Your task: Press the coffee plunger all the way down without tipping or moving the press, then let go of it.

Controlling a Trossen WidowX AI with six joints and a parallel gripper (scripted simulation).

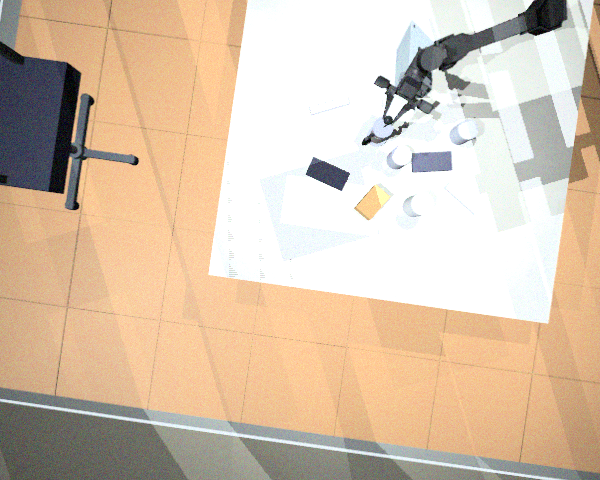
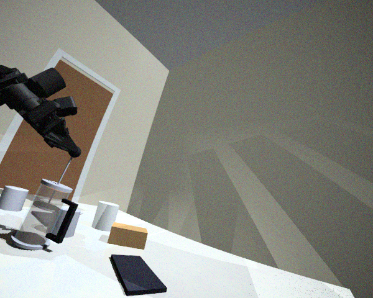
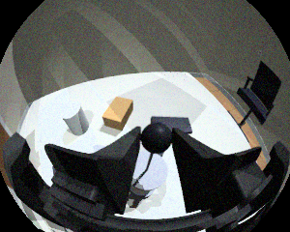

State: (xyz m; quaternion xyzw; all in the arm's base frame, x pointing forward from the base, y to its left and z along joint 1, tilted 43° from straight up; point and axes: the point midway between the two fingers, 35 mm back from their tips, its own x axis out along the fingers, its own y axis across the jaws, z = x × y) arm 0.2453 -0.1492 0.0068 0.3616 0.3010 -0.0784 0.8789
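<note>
1. The press (image 2: 40, 214) stands upright on the white table (image 2: 196, 272), near its far left part in the exterior view, with its black handle (image 2: 64, 221) turned toward the orange box (image 2: 127, 235).
2. The plunger knob (image 3: 156, 137) sits between the 2 fingers of the gripper (image 2: 73, 151), which are closed on it at a narrow opening; one dark finger presses each side of the knob in the wrist view.
3. The rod (image 2: 64, 171) runs from the knob down to the lid (image 2: 56, 185), with a good length of it showing above the lid, so the plunger is not fully down.
4. The glass body looks see-through; I cannot tell whether anything is inside it.
5. A white cup (image 2: 12, 197) stands behind the press to the left, a second cup (image 2: 71, 221) is just behind the handle, and a third (image 2: 105, 215) stands between the press and the box. Their contents are not visible.
6. A dark flat slab (image 2: 137, 278) lies nearer the camera, apart from the box.
7. In the top view a second dark slab (image 1: 431, 161) lies beside one cup (image 1: 398, 156).
</note>
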